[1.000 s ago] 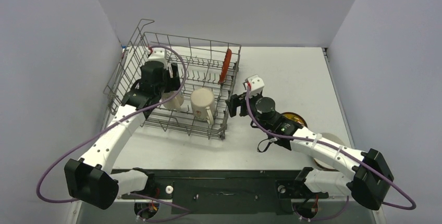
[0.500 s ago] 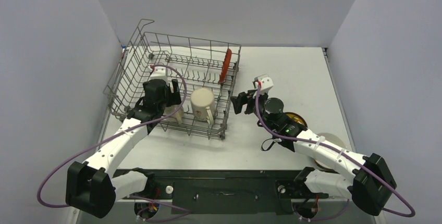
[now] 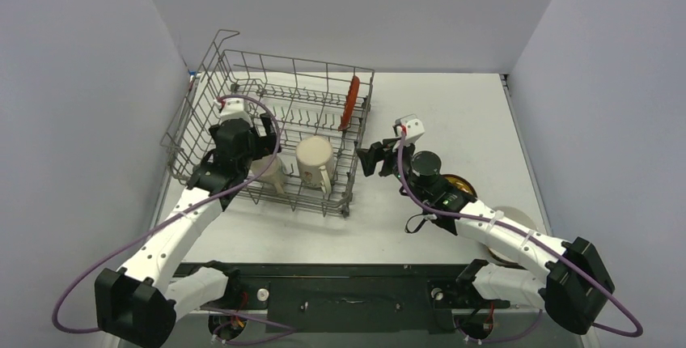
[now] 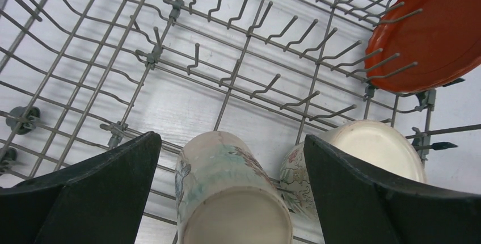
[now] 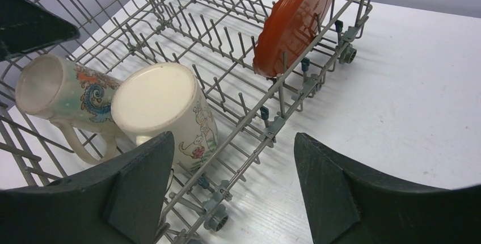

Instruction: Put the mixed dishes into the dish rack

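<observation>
Left jaws: spread wide, holding nothing. Right jaws: also spread wide, holding nothing.

Top external view. The left arm (image 3: 174, 222) reaches into the dish rack (image 3: 299, 69), which stands at the far left of the worktop (image 3: 453, 113). Its wrist hangs over the rack's near-left part, above the green-lined mug (image 3: 268, 173) (mostly hidden under the wrist). The cream mug (image 3: 314, 160) sits base up just to the right of it. The red plate (image 3: 350, 102) stands on edge at the rack's right side. The right arm (image 3: 493, 231) lies outside the rack, with its jaws just beside the rack's right wall. The yellow saucer (image 3: 459, 181) and the white bowl (image 3: 512, 217) rest on the worktop, both partly covered by that arm.

Left wrist view. The two fingers (image 4: 85, 193) flank the green-lined mug (image 4: 227, 198) without touching it. The cream mug (image 4: 371, 144) is beside it on the right. The red plate (image 4: 431, 28) stands among the tines (image 4: 266, 85) at upper right.

Right wrist view. The fingers (image 5: 351, 193) hang over the rack's edge and bare worktop. The cream mug (image 5: 164, 108) is base up, and the green-lined mug (image 5: 57, 91) is tilted with its handle low. The red plate (image 5: 295, 20) leans by the wall.
</observation>
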